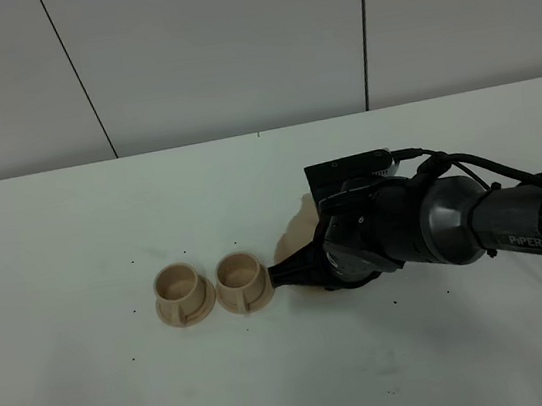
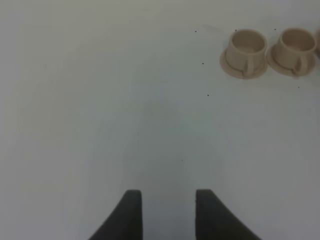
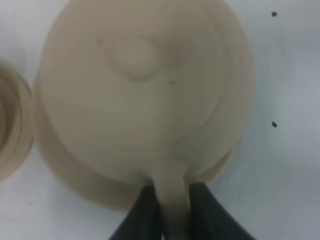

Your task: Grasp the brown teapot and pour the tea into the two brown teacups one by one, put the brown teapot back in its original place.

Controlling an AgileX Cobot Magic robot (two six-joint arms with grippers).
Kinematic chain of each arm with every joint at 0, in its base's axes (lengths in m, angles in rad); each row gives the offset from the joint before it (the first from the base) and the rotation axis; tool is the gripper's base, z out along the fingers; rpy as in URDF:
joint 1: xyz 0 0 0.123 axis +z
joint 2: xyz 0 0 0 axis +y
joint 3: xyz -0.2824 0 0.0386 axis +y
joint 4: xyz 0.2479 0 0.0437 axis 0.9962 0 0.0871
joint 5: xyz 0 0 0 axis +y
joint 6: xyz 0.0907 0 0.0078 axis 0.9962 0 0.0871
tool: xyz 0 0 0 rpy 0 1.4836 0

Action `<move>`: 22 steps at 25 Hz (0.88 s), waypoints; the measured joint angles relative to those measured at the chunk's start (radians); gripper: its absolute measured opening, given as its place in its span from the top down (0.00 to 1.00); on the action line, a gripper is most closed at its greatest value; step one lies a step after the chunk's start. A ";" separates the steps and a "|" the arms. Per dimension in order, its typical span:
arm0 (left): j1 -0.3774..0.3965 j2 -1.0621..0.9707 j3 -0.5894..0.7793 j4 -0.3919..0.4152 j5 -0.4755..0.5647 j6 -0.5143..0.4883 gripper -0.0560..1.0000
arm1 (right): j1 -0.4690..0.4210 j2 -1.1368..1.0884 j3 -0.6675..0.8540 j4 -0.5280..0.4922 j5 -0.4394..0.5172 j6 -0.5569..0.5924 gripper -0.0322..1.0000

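Note:
The brown teapot fills the right wrist view, upright on its wide saucer, the original place. My right gripper is shut on the teapot's loop handle, one dark finger on each side. In the exterior high view the right arm hides most of the teapot, and the right gripper sits just right of the two brown teacups. Both cups stand side by side on their small saucers. The left wrist view shows the same cups far from my left gripper, which is open over bare table.
The white table carries small dark specks. A pale panelled wall rises behind its far edge. The right arm's black body and cable stretch in from the right side. One teacup's rim lies close beside the teapot's saucer.

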 joint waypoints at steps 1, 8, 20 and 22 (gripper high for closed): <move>0.000 0.000 0.000 0.000 0.000 0.000 0.64 | -0.001 0.000 0.000 0.000 0.000 -0.001 0.88; 0.000 0.000 0.000 0.000 0.000 0.000 0.64 | -0.001 0.000 0.000 0.000 -0.001 -0.024 0.88; 0.000 0.000 0.000 0.000 0.000 0.000 0.64 | -0.002 0.000 0.000 0.000 0.006 -0.050 0.88; 0.000 0.000 0.000 0.000 0.000 0.000 0.64 | -0.002 0.000 0.000 0.000 0.007 -0.051 0.88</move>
